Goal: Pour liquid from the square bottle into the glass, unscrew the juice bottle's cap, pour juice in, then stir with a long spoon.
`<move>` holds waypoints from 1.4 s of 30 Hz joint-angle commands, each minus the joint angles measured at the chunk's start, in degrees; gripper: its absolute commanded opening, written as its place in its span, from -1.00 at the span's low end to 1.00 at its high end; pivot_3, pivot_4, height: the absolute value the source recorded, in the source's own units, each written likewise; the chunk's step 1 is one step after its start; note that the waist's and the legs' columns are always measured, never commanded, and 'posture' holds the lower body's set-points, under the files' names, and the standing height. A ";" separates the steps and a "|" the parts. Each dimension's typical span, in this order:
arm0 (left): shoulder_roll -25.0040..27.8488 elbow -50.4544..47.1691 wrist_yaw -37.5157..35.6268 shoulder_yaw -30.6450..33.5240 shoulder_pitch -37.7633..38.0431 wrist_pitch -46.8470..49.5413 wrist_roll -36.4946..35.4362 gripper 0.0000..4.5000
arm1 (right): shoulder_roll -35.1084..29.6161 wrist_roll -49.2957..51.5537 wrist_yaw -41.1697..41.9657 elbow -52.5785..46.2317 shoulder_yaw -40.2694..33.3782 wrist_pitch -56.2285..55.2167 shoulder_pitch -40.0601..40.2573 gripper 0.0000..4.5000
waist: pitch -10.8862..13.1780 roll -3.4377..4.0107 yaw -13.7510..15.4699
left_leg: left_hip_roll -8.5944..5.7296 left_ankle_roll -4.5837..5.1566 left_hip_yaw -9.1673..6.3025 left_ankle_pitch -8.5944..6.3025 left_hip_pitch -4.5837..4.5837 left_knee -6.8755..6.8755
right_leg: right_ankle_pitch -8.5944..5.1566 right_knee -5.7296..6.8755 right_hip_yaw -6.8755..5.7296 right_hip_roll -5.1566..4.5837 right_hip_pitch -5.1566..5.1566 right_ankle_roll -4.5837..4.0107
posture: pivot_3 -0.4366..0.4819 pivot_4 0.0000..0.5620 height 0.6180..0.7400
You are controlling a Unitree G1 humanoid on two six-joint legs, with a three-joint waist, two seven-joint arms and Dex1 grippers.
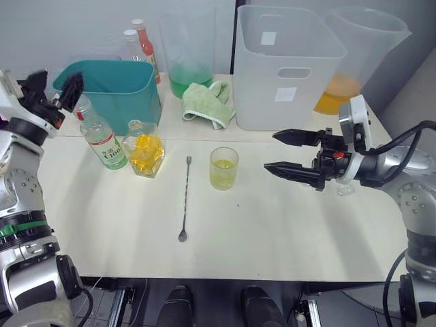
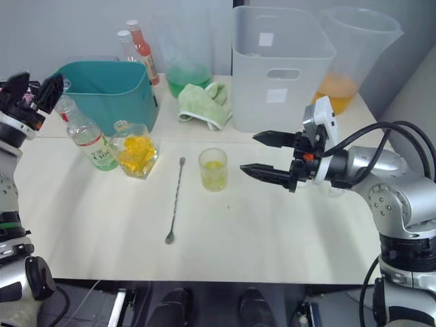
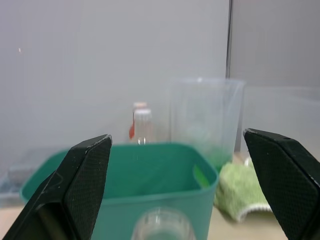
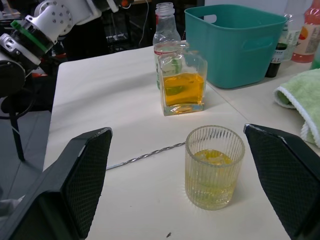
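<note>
The juice bottle (image 1: pixel 102 139) stands at the left beside the teal bin, and its neck (image 3: pixel 162 224) looks open. The cap is out of view. My left gripper (image 1: pixel 58 85) hovers open just above that neck, holding nothing. Right of it stands the square bottle (image 1: pixel 145 151), part full of yellow liquid and without a stopper. The glass (image 1: pixel 223 167) at mid-table holds some yellowish liquid. Between bottle and glass the long spoon (image 1: pixel 185 197) lies flat, bowl toward the front edge. My right gripper (image 1: pixel 270 151) is open and empty, a short way right of the glass.
A teal bin (image 1: pixel 109 88) sits back left, with two sauce bottles (image 1: pixel 143 41) behind it. A green cloth (image 1: pixel 208 102), a pitcher of green liquid (image 1: pixel 187 54), a white bin (image 1: pixel 286 68) and a pitcher of orange liquid (image 1: pixel 354 61) line the back. A small clear round object (image 1: pixel 344 189) lies under my right wrist.
</note>
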 commanded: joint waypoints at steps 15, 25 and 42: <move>11.55 -27.67 -17.16 -6.25 10.47 24.02 -16.83 0.99 | -2.60 -1.66 3.68 2.99 -0.95 -1.65 -1.84 1.00 | 0.02 0.02 -0.73 | 0.01 0.00 0.03 0.00 0.07 -0.04 | -0.01 0.01 0.04 0.01 0.01 0.01 | -0.05 -0.47 1.00; 11.79 -34.04 -23.83 -8.60 23.49 26.51 -18.68 0.99 | -6.56 2.12 2.65 -3.52 -6.51 1.76 7.83 1.00 | 0.02 0.02 -0.12 | 0.02 0.00 0.05 0.00 0.03 -0.10 | -0.03 -0.10 0.04 -0.01 0.00 0.02 | -0.05 -0.47 1.00; -2.35 -40.62 -13.87 -10.84 44.78 12.35 -5.29 0.99 | -7.89 -3.45 5.39 -5.64 -15.72 -9.00 27.69 1.00 | 0.01 0.01 0.09 | 0.03 0.00 0.10 0.00 0.24 -0.09 | -0.03 -0.41 0.08 -0.01 0.36 0.03 | -0.05 -0.47 1.00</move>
